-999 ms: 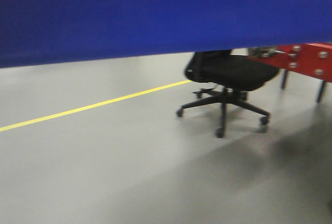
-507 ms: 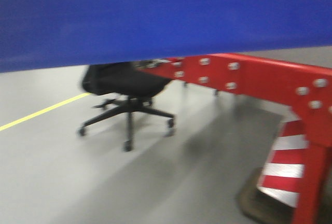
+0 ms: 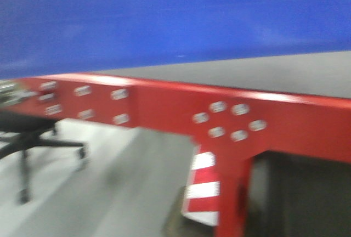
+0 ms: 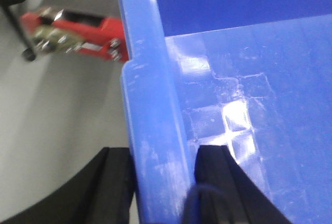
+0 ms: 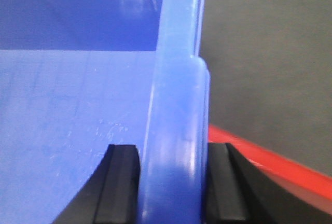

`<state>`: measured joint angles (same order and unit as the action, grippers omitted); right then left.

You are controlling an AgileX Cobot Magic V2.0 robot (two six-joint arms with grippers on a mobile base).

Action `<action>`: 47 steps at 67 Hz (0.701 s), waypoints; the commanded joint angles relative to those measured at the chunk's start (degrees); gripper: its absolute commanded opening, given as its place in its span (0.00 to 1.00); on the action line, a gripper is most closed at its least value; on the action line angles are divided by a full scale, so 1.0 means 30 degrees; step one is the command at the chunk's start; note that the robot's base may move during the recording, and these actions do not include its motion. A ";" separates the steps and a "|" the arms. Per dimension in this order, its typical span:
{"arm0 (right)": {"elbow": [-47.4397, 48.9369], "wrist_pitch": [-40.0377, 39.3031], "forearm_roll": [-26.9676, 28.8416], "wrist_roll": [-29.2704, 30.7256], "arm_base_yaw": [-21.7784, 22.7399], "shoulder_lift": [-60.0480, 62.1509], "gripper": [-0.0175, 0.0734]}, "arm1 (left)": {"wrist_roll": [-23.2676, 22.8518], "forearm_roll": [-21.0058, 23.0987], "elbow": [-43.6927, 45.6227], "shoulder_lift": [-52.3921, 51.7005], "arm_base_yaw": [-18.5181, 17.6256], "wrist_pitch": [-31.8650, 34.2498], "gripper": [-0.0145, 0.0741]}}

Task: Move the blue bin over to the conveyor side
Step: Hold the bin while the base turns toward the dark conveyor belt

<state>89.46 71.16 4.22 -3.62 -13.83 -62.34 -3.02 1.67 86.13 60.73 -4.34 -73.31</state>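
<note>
Grey floor lies low in view. Up close, the blue bin fills the top of the view, the dark conveyor side just beyond its lower edge, on a red frame. The left tool and right tool each clamp its rim.

Rim of large blue plastic bin sits between fingers of left end effector and right end effector. Red steel frame and dark belt surface lie right of right end effector.
</note>
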 commanded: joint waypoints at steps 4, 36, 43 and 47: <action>0.0459 -0.1888 -0.1205 0.0369 0.0149 0.0404 0.11 | 0.0322 -0.0896 0.0308 -0.0336 -0.0019 0.1412 0.15; 0.0459 -0.1888 -0.1205 0.0369 0.0149 0.0404 0.11 | 0.0322 -0.0936 0.0308 -0.0336 -0.0019 0.1412 0.15; 0.0459 -0.1888 -0.1205 0.0369 0.0149 0.0404 0.11 | 0.0322 -0.0936 0.0308 -0.0336 -0.0019 0.1412 0.15; 0.0459 -0.1888 -0.1205 0.0369 0.0149 0.0404 0.11 | 0.0322 -0.0936 0.0308 -0.0336 -0.0019 0.1412 0.15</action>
<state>89.46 71.16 4.12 -3.57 -13.83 -62.34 -3.02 1.67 86.13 60.73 -4.34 -73.31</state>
